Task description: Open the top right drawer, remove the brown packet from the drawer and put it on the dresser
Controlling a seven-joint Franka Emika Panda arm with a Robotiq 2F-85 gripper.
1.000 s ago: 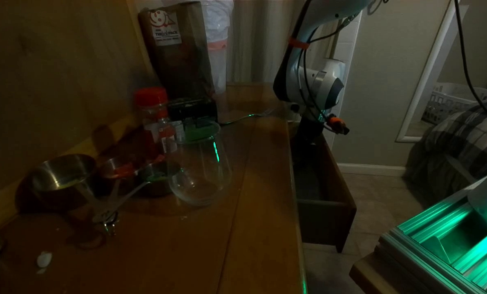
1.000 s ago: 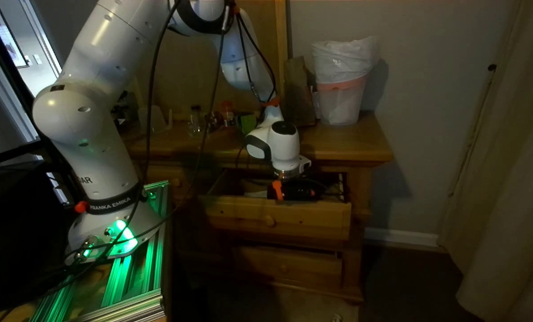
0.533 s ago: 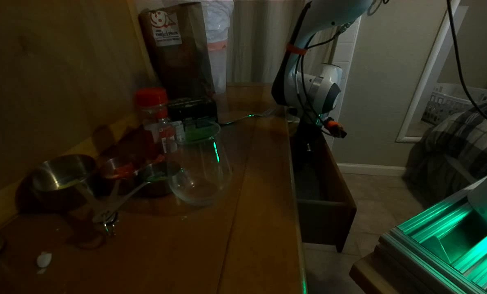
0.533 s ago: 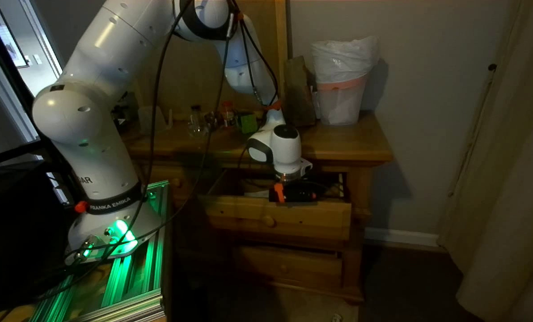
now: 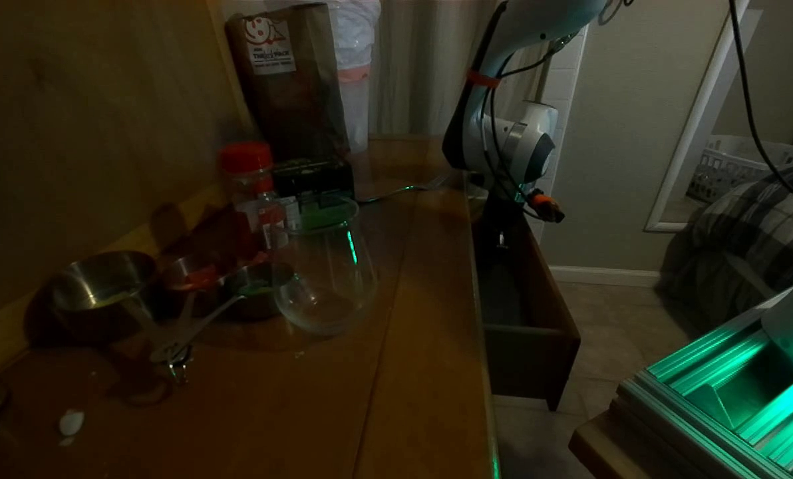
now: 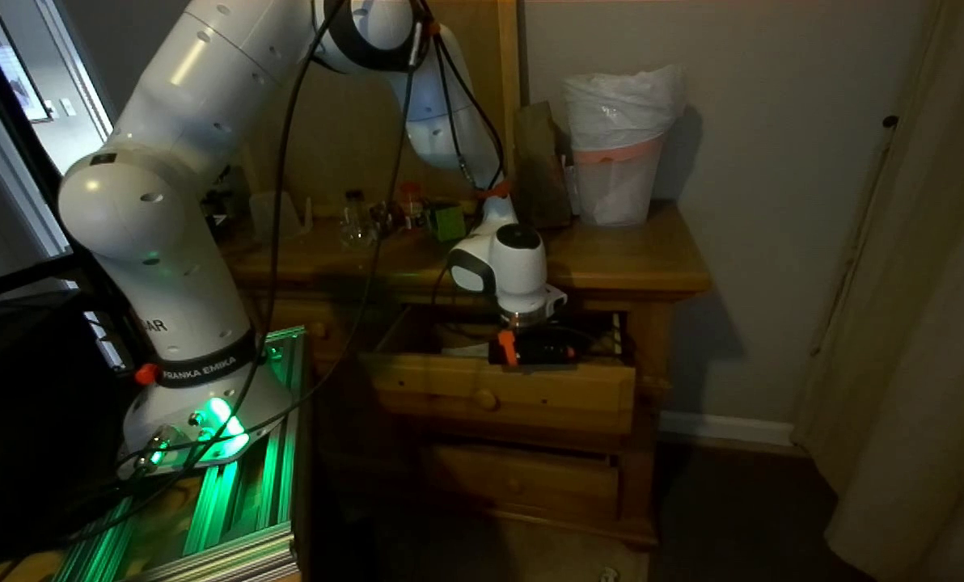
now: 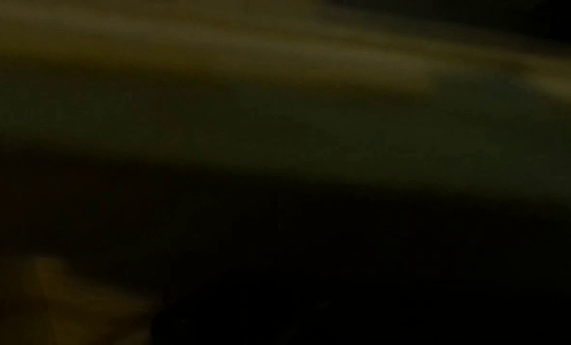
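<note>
Exterior views, both: top right drawer [image 6: 522, 392], pulled out from the dresser [image 6: 619, 265]; brown packet, too dark to place. Your gripper [image 5: 501, 239] points down into the drawer; jaw spread, you cannot tell. Above the drawer: lined bin [image 6: 623, 162].

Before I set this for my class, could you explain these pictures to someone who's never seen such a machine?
The white jointed robot arm reaches its dark end effector into the open brown wooden top right drawer. Two views are taken from different places outside the robot; the third, from its wrist, is too dark and blurred to tell much. On the long brown wooden dresser are a clear rounded glass, shiny metal measuring cups and a tall brown printed bag. Whether the end effector holds anything is hidden.
</note>
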